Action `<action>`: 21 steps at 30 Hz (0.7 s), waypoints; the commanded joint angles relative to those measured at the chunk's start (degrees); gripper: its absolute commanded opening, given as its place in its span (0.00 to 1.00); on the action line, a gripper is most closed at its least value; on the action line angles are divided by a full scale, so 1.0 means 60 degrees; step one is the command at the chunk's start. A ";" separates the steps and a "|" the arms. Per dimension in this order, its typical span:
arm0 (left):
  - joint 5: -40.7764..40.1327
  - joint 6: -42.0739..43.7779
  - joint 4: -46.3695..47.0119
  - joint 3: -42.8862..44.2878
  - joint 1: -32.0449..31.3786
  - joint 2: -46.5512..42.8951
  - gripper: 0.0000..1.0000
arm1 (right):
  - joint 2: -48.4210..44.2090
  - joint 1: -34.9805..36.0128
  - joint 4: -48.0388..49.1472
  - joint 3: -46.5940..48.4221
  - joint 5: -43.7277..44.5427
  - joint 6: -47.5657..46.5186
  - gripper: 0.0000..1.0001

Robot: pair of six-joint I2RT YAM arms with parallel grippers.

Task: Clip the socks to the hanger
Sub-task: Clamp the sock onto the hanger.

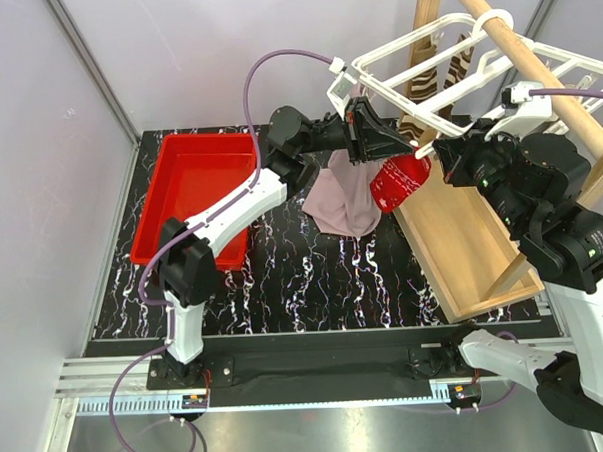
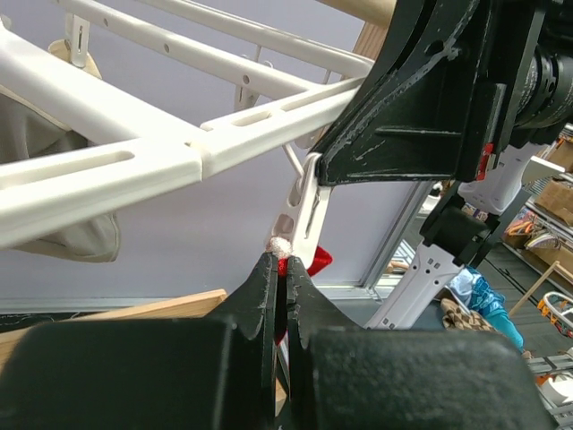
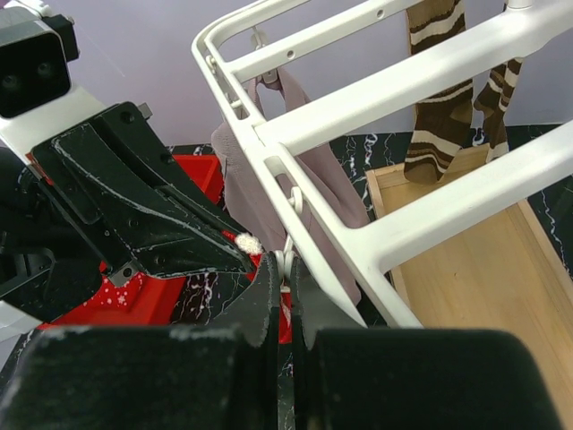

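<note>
Left end effector [image 2: 279, 269] is raised to the white plastic grid hanger [image 3: 385, 90], fingers pinched together on the top edge of the red fabric sock w/ white specks [image 1: 400, 182]. A bit of red & a white fuzzy edge show just above its fingertips, and the rest of the sock hangs below.

Right end effector [image 3: 285, 287] meets it from the opposite side, nearly tip to tip – fingers squeezed on a small white plastic clip [image 2: 303, 210] dangling from the hanger's edge bar. The clip sits directly above the left fingertips, touching the sock's edge.

A plain mauve-pink sock [image 1: 343, 204] hangs from the frame just beyond the left end effector. A brown-and-cream striped sock [image 3: 437, 107] hangs further along, behind the two end effectors. In the left wrist view a beige-grey sock [image 2: 63, 224] hangs off to the left.

Below both: black marbled surface [image 1: 314, 275], a red plastic tub [image 1: 194, 181] under the left arm & a wooden frame [image 1: 473, 249] under the right.
</note>
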 commanded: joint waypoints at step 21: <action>-0.0614 -0.0445 0.0301 0.0608 -0.0223 -0.0122 0.00 | -0.0269 0.0102 -0.0827 0.0133 -0.0969 0.0036 0.68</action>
